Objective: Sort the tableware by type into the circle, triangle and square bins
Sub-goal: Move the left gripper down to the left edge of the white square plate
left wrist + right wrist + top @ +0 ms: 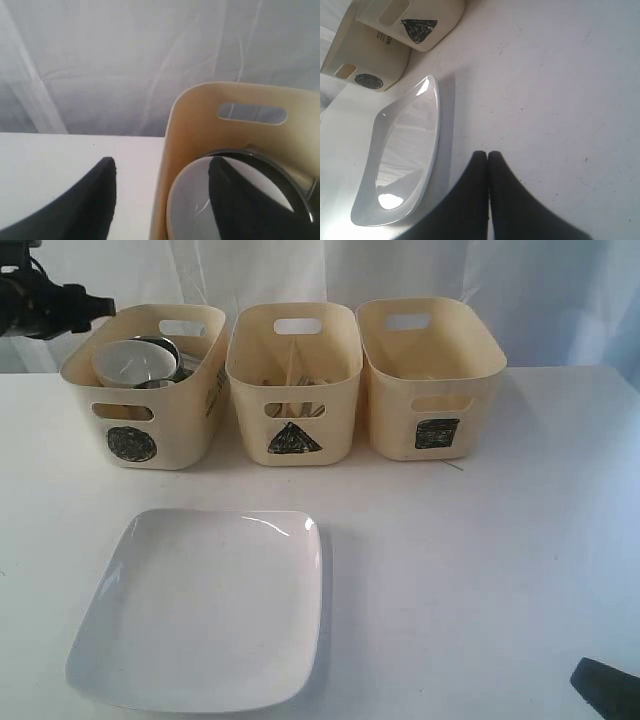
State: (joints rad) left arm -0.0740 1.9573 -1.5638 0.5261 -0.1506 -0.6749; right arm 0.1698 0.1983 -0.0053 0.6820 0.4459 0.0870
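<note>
The large white square plate (205, 605) (402, 150) lies on the table in front of the bins. In the circle bin (140, 445) (195, 120) a white round dish (132, 362) (192, 200) leans against a steel bowl (168, 346) (282, 167). My left gripper (100, 308) (162, 167) hangs open over that bin's left wall, one finger outside it and one above the dish, holding nothing. Wooden and steel cutlery (290, 390) stands in the triangle bin (293, 438) (417, 27), too dim to tell apart. Low at the front right, my right gripper (603, 685) (487, 155) is shut and empty, well to the right of the plate.
The square bin (435, 432) stands at the right of the row; its inside is hidden from view. A white curtain hangs behind the bins. The table (480, 560) is bare white between the plate and my right gripper.
</note>
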